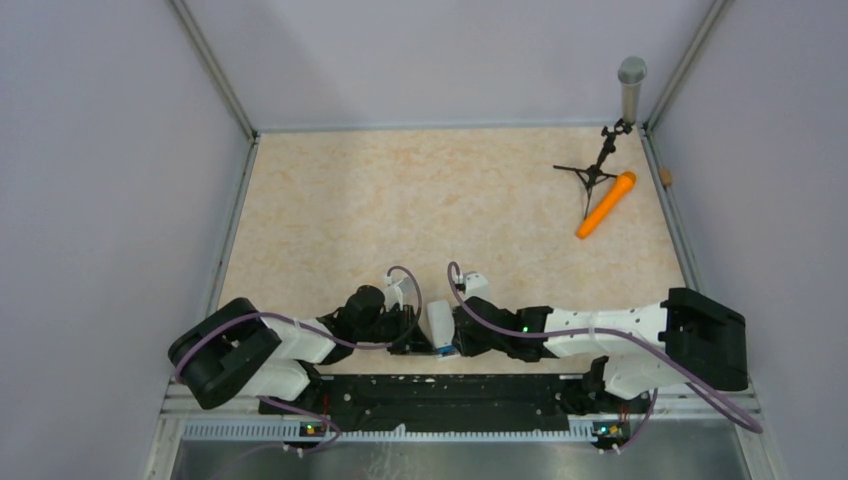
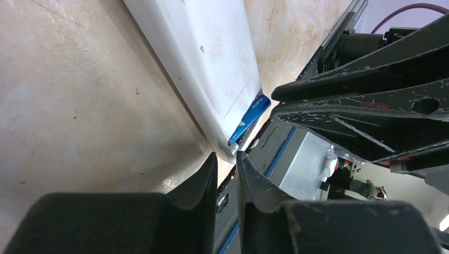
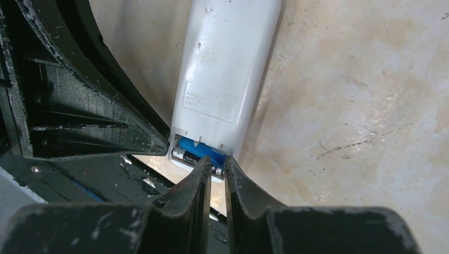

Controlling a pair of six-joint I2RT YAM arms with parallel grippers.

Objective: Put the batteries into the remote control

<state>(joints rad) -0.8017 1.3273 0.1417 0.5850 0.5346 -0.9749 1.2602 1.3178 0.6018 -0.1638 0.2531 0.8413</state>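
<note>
The remote control (image 1: 440,322) lies white back up at the table's near edge, between my two grippers. Its battery bay is open at the near end. In the right wrist view, the blue battery (image 3: 204,150) and the dark battery (image 3: 185,157) lie side by side in the bay of the remote (image 3: 225,63). My right gripper (image 3: 216,165) is shut, with only a narrow slit, and its tips are at one end of the blue battery. My left gripper (image 2: 226,159) is shut and empty, its tips at the remote's (image 2: 206,63) bay-end corner, close to the blue battery (image 2: 251,116).
An orange microphone (image 1: 606,205) and a small black tripod stand (image 1: 597,170) with a grey microphone lie at the far right. The black arm-mount rail (image 1: 440,390) runs just in front of the remote's near end. Walls enclose the table on three sides.
</note>
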